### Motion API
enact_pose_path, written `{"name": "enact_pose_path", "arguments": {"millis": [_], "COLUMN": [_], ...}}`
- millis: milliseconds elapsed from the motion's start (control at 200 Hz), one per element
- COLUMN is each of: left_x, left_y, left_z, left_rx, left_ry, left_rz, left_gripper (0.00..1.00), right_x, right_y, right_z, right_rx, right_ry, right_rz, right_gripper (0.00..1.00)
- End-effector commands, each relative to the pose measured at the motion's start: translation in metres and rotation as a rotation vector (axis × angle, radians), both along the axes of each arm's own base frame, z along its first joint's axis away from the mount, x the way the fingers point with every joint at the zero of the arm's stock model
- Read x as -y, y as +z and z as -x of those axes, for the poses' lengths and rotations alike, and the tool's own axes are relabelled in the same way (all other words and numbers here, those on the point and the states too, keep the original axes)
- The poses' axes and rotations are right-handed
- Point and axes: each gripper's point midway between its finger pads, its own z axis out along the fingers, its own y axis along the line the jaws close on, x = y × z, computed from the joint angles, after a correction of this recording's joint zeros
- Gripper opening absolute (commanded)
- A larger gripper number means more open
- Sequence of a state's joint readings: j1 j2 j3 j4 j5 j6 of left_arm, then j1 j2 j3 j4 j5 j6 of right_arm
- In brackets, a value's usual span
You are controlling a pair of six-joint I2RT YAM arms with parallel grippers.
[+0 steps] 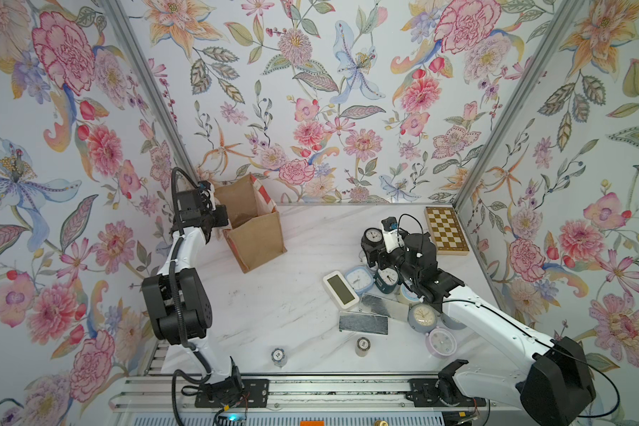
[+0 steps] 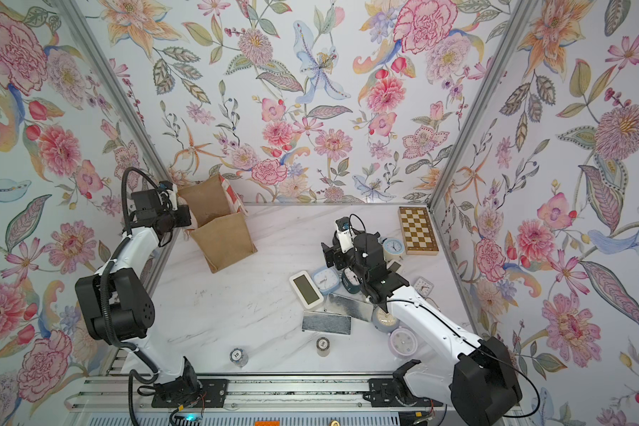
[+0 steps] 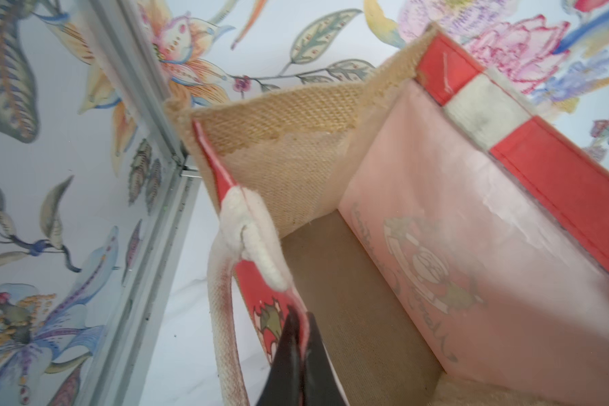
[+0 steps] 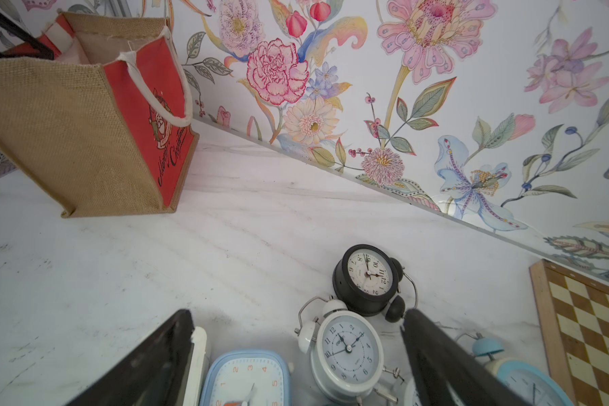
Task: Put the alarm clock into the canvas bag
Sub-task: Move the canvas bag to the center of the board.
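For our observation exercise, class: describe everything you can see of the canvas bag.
The canvas bag is a boxy tote of tan burlap with red printed faces, red-and-white striped trim and whitish rope handles. It stands upright and open-mouthed on the marble table, near the far left corner. The lining looks pale pink, and no clock shows inside. The left claw is shut on the rim of one red face.

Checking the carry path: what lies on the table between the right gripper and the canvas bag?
Nothing: bare marble table runs from the open right gripper to the canvas bag; the right wrist view and both top views show it.
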State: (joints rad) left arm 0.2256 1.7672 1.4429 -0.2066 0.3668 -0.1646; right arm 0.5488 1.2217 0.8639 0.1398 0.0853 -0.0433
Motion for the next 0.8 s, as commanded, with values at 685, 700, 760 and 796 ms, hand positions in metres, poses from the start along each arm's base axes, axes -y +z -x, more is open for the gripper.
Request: {"name": "enact_pose_path", "arguments": {"millis": [685, 700, 760, 796], "left_x": [0.095, 0.093, 0.089, 0.089], "left_y": [0.008, 0.008, 0.009, 0.008], "left_z": [0.14, 0.14, 0.141, 0.14], "left_rx": [-0.109, -0.105, -0.089, -0.083], "left_ry": [-0.285, -0.274, -0.247, -0.242], "left_rz": [-0.068, -0.073, -0.083, -0.082], "left_gripper": [0.0, 0.0, 0.0, 0.0], "right_x": [-0.041, -0.044, -0.061, -0.073], "right_y": [0.032, 0.031, 0.034, 0.033], "right_z": [0.003, 0.001, -0.001, -0.001], "right_rx": [-0.172, -0.184, -0.23, -0.268], "right_ry": [0.065, 0.071, 0.119, 0.157], "right_rz": [-0.252, -0.257, -0.283, -0.296], "right_gripper": [0.87, 0.86, 0.84, 0.82]}}
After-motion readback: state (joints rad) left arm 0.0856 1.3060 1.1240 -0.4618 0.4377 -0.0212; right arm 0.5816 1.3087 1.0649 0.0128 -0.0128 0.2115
